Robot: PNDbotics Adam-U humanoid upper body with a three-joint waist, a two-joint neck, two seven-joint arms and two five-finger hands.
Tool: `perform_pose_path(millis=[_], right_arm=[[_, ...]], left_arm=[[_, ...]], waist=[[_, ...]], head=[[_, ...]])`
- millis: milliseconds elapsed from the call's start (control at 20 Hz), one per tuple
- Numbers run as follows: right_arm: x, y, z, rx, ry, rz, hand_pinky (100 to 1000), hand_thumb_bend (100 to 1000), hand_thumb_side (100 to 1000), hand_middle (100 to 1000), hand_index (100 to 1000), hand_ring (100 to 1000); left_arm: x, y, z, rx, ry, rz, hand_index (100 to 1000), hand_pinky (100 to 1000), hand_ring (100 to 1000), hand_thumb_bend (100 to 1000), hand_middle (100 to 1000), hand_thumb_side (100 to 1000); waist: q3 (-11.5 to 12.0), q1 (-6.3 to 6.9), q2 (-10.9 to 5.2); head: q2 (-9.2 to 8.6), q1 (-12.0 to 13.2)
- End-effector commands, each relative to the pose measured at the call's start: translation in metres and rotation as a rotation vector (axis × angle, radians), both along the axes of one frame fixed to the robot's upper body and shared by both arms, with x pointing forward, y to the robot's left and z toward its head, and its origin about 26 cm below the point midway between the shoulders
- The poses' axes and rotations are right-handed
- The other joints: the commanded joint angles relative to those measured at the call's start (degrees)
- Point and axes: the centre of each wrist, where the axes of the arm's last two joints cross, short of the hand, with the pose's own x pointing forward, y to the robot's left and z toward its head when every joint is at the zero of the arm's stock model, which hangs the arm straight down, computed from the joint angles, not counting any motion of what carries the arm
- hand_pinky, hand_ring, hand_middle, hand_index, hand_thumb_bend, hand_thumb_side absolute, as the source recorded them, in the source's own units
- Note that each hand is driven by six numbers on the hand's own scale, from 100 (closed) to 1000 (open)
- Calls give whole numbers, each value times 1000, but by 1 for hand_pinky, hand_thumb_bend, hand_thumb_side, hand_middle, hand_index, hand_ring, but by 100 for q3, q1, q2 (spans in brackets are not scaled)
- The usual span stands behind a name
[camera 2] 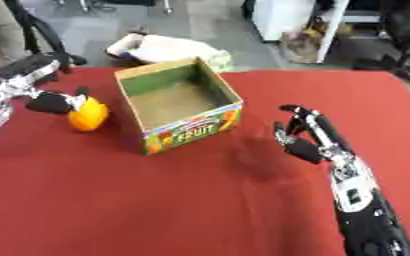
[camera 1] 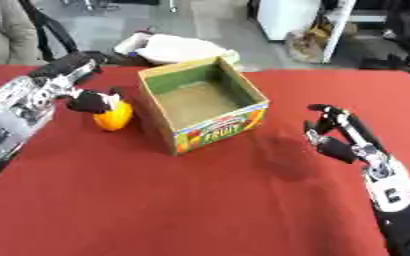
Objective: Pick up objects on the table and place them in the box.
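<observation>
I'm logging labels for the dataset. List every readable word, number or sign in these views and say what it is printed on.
"FRUIT": on the front panel of the cardboard box, in large letters.
A smaller line arcs above it on the same panel, too blurred to read.
Nothing else legible.

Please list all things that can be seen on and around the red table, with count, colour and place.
orange fruit: one, orange-yellow, on the table just left of the box, under the left hand's fingers.
box: one, cardboard with green inner walls and a FRUIT print on its front, open on top, middle of the table; nothing visible inside.
table: one, covered in red cloth, fills most of the view.
white bundle: one, white, on the floor behind the table.
left hand: one, black, fingers curled on the fruit, left side.
right hand: one, black and silver, fingers relaxed and holding nothing, right of the box.
</observation>
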Motion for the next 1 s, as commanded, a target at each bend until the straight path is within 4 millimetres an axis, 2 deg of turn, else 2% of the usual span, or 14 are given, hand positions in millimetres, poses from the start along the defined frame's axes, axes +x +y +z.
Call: perform_pose_path(millis=[50,300,550,850,1000], right_arm=[[4,-4,12,-14,-33,-2,592,100,575,420,883,602],[3,-5,11,-13,-32,-4,593,100,575,420,883,602],[3,-5,11,-11,-33,-6,593,100,573,420,883,602],[4,-4,12,-9,-34,-7,593,100,574,420,883,602],[4,-4,12,-8,-35,-7,593,100,574,420,883,602]], left_arm=[[14,4,5,43,30,30,949,799,870,124,907,333],[35,10,3,92,108,71,952,810,879,179,919,361],[43,13,5,133,169,129,952,814,884,225,926,389],[51,16,-10,191,216,191,960,827,896,298,939,422],[53,16,-18,232,242,191,967,836,904,376,948,444]], waist=[[4,11,-100],[20,4,-111],[36,-9,-113],[39,-18,-107],[38,-21,-102]], head=[[17,-13],[10,-35],[8,-52],[2,-59],[-3,-59]])
